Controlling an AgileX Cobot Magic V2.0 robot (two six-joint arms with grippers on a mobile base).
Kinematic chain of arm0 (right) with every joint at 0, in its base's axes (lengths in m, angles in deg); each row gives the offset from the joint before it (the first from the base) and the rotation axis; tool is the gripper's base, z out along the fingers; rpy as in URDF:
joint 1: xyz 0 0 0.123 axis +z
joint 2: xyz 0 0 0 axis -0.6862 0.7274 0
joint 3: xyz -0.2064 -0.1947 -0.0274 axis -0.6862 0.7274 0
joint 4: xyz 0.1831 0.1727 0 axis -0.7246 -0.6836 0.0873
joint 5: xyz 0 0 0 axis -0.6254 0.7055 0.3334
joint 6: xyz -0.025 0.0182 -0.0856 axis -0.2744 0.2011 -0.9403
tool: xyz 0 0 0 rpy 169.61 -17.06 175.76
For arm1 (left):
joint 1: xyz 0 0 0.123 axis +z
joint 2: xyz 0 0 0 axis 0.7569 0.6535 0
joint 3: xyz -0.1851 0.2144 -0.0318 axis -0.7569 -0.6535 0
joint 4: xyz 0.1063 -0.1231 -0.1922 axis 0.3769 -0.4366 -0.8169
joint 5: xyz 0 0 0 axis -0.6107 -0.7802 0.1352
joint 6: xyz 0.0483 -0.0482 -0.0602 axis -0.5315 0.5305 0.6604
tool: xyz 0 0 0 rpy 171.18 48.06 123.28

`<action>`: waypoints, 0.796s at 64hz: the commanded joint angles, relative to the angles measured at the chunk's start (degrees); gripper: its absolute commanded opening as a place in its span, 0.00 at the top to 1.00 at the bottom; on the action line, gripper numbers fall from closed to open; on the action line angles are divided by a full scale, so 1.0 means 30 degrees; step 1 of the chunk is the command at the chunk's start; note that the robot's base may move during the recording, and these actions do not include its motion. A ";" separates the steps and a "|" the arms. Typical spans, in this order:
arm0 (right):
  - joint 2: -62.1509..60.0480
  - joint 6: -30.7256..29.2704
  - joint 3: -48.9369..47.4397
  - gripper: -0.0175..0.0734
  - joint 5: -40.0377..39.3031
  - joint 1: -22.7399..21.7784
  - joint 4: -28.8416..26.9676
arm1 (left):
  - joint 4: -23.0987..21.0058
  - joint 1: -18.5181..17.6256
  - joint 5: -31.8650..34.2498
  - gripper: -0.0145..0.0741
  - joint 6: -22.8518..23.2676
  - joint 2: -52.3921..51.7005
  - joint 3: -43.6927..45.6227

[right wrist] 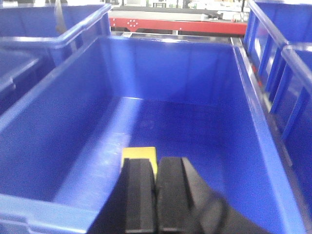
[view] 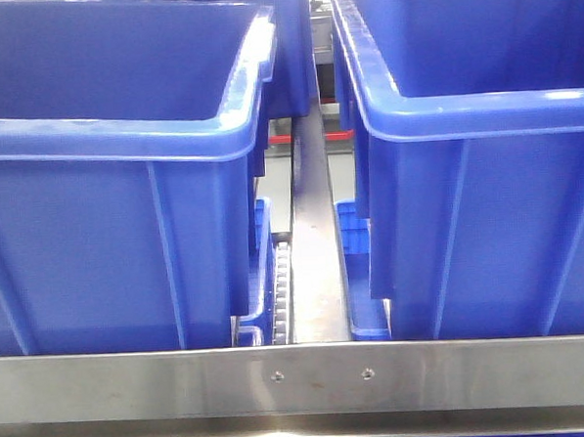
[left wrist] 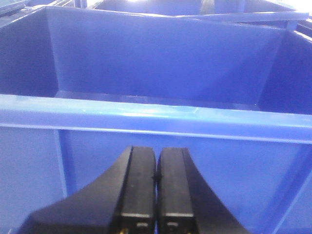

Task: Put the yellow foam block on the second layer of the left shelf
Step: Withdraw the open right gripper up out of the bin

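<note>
The yellow foam block (right wrist: 140, 152) lies on the floor of a deep blue bin (right wrist: 185, 68) in the right wrist view. Most of it is hidden behind my right gripper's left finger. My right gripper (right wrist: 156, 163) is shut with its fingers together and nothing between them, held over the bin's near rim just short of the block. My left gripper (left wrist: 156, 151) is shut and empty, facing the outer front wall of another blue bin (left wrist: 146, 112), just below its rim. Neither gripper nor the block shows in the front view.
The front view is filled by two large blue bins, one left (view: 107, 248) and one right (view: 488, 218), behind a steel shelf rail (view: 300, 380). A narrow gap with a metal divider (view: 312, 227) runs between them. More blue bins (right wrist: 278, 53) flank the right wrist's bin.
</note>
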 commanded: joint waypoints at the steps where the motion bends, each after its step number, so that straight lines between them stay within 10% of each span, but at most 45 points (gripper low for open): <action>1: 0.0224 -0.1540 -0.0109 0.77 -0.1702 -0.0831 -0.0682 | -0.0139 -0.0059 0.1618 0.68 0.0075 0.0069 -0.0494; 19: -0.1231 -0.1868 0.4519 0.77 -0.6094 -0.4836 -0.2110 | -0.0139 -0.0059 0.1618 0.68 0.0075 0.0069 -0.0494; 30: -0.2777 -0.1787 0.7996 0.77 -1.0046 -0.5025 -0.2882 | -0.0139 -0.0059 0.1618 0.68 0.0075 0.0069 -0.0494; 51: -0.2745 -0.1787 0.7923 0.77 -0.9225 -0.5025 -0.3195 | -0.0139 -0.0059 0.1618 0.68 0.0075 0.0069 -0.0494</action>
